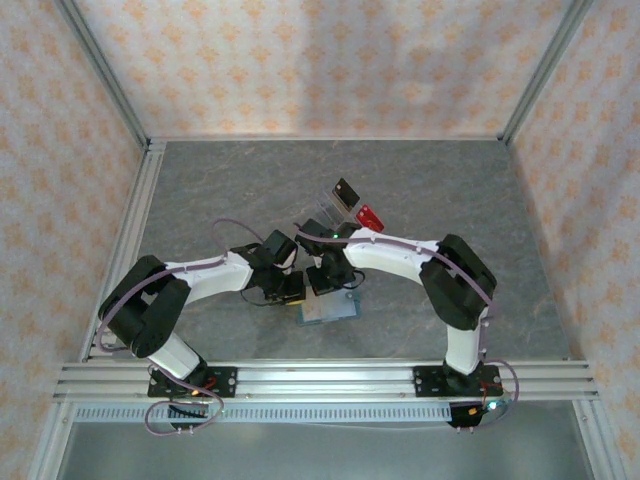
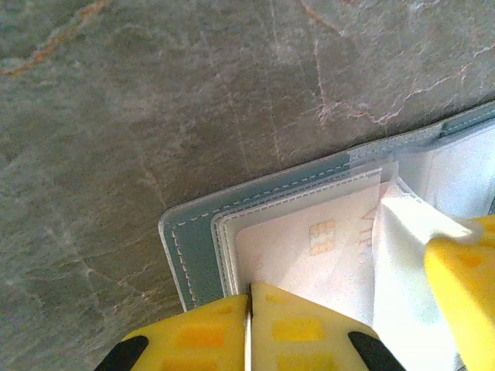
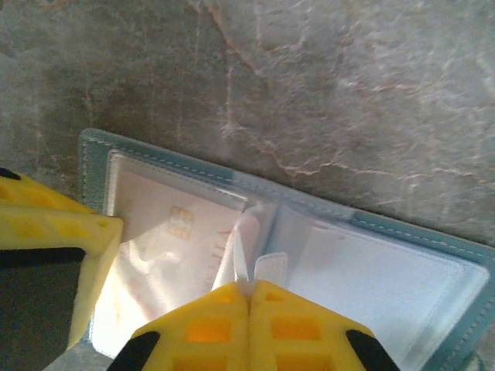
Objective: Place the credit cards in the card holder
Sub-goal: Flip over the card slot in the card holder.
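The card holder lies open on the table between both arms, a teal cover with a pale inside. A pale card with a chip sits under a clear sleeve on its left page. My left gripper is shut, its tips resting on the left edge of that page. My right gripper is shut on a clear sleeve leaf at the fold, lifting it. The credit cards, one black and one red, sit behind the grippers.
A clear plastic rack stands by the black and red cards, just beyond the right arm's wrist. Grey marble-like tabletop surrounds everything, bounded by patterned walls and metal rails at the near edge.
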Motion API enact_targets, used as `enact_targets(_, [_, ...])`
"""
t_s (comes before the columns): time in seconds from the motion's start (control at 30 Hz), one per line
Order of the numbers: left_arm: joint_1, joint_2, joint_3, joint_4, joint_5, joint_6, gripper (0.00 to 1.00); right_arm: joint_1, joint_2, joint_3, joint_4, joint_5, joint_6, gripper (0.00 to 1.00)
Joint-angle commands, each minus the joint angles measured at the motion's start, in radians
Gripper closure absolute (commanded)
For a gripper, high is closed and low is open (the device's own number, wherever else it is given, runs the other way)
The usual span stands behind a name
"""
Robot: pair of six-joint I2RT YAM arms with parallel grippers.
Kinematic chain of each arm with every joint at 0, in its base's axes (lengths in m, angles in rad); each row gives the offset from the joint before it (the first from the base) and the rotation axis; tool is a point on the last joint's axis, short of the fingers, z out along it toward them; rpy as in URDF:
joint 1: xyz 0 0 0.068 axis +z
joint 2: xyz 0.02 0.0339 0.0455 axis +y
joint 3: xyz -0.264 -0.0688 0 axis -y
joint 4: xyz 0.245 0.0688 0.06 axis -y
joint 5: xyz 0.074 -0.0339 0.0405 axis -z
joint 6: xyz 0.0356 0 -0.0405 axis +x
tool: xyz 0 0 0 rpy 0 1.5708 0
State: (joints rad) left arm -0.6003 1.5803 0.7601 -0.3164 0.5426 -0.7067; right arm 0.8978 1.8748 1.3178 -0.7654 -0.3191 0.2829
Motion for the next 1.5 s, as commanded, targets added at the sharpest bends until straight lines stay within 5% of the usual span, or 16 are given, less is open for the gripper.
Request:
enact_targets(0.0, [-0.007,0.032,-0.040,-0.026,-0.030,0.001,0.91,0.007,0.018,0.023,0.000,-0.099,0.034,0.91])
enact_targets(0.53, [-0.006,-0.027,-0.031,-0.064,-0.033,0.003,0.91,-0.005,0.029,0.015,0.151,-0.212,0.178,0.73])
enact_targets(1.23, [0.065,-0.248,-0.014,-0.268,-0.069,0.061,0.86,-0.068,0.015,0.008,0.350,-0.357,0.313,0.64])
enact_targets(1.47, [0.132,-0.344,-0.022,-0.343,-0.061,0.090,0.76,-0.086,0.014,0.079,0.296,-0.346,0.279,0.61])
